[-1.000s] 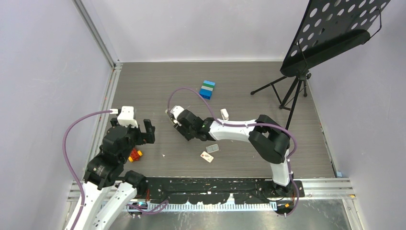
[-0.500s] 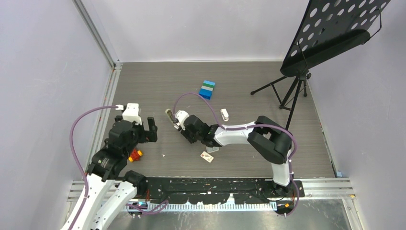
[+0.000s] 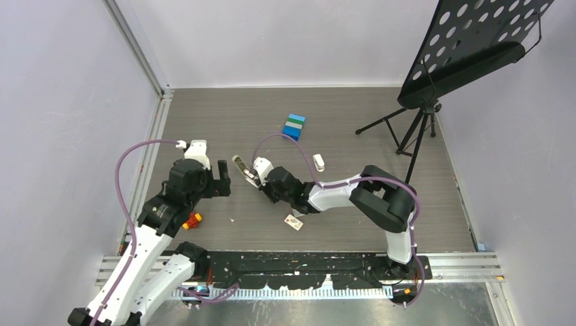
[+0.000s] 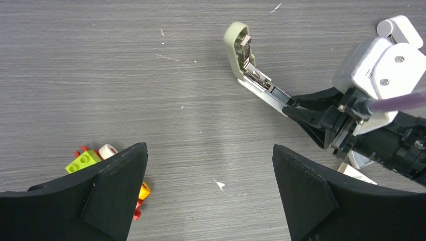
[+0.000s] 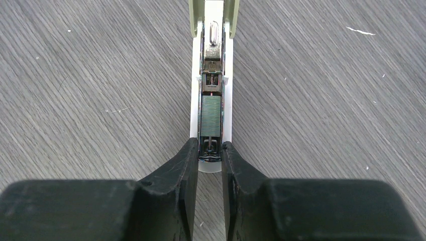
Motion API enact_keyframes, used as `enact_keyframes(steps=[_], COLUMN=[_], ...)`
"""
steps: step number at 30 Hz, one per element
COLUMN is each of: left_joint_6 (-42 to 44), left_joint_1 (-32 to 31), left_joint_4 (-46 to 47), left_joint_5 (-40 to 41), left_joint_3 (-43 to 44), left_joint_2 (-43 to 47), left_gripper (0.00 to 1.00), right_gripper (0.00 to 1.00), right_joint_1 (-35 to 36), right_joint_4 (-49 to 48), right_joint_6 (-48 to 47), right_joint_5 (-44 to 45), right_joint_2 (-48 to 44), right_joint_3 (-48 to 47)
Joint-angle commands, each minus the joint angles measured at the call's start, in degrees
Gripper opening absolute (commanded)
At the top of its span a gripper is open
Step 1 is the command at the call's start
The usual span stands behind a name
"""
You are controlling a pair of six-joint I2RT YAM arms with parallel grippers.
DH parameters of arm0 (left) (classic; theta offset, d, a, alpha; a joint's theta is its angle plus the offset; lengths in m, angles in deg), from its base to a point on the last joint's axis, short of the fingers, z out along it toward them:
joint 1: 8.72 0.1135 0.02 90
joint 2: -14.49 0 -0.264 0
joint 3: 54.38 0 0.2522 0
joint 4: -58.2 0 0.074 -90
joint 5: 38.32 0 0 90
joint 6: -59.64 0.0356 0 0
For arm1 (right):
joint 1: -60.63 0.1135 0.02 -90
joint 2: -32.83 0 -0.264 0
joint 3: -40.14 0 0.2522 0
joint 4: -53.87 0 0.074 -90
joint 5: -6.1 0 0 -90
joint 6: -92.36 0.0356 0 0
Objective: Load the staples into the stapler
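One staple strip (image 5: 211,116) appeared seated in the open stapler (image 4: 246,60), near the centre of the worktop (image 3: 353,122). The right gripper (image 5: 210,148) pinched the stapler's end, the left gripper (image 4: 208,148) hung spread; closing remained.

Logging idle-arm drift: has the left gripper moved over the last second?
Yes. Against the toy bricks, which stayed put, the left gripper has shifted right and farther from them.

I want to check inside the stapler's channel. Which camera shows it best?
Right wrist: it looks straight down the open stapler, channel filling mid-frame, the right gripper pinching its near end. Left wrist shows it obliquely, lid hinged up; top view shows it tiny.
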Motion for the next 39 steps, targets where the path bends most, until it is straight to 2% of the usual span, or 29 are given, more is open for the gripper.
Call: enact_keyframes(steps=[1, 7, 14, 20, 23, 27, 32, 39], left_joint_6=[-3.51, -7.86, -14.62, -19.00, -19.57, -19.65, -20.57, -20.72], left_joint_1=[0.24, 0.71, 4.45, 9.90, 10.68, 10.92, 10.98, 10.73], left_joint_4=[5.04, 10.40, 21.79, 28.93, 30.89, 32.13, 33.03, 32.05], left_joint_5=[-1.22, -0.70, -4.19, -12.02, -16.22, -17.40, -21.53, -27.29], left_joint_3=[3.14, 5.02, 3.41, 3.67, 4.69, 5.08, 3.79, 1.17], left_joint_2=[-3.74, -12.45, -21.29, -29.69, -33.53, -36.93, -38.27, -35.89], left_gripper=[0.97, 0.97, 0.94, 0.79, 0.69, 0.60, 0.42, 0.32], right_gripper=[0.12, 0.02, 0.01, 0.01, 0.01, 0.01, 0.01, 0.01], right_joint_1=[-0.21, -0.29, -0.29, -0.29, -0.29, -0.29, -0.29, -0.29], right_joint_4=[-6.66, -9.47, -12.32, -13.18, -13.34, -13.29, -13.43, -14.40], right_joint_6=[-1.24, -2.11, -1.41, -1.49, -1.49, -1.49, -1.58, -1.42], right_joint_5=[-0.04, -0.71, -1.80, -1.79, -2.00, -2.22, -2.36, -2.67], right_joint_2=[-2.13, -1.95, -1.77, -1.54, -1.18, -0.82, -0.55, -0.55], right_joint_3=[2.30, 4.22, 5.81, 6.23, 6.19, 6.01, 5.97, 6.35])
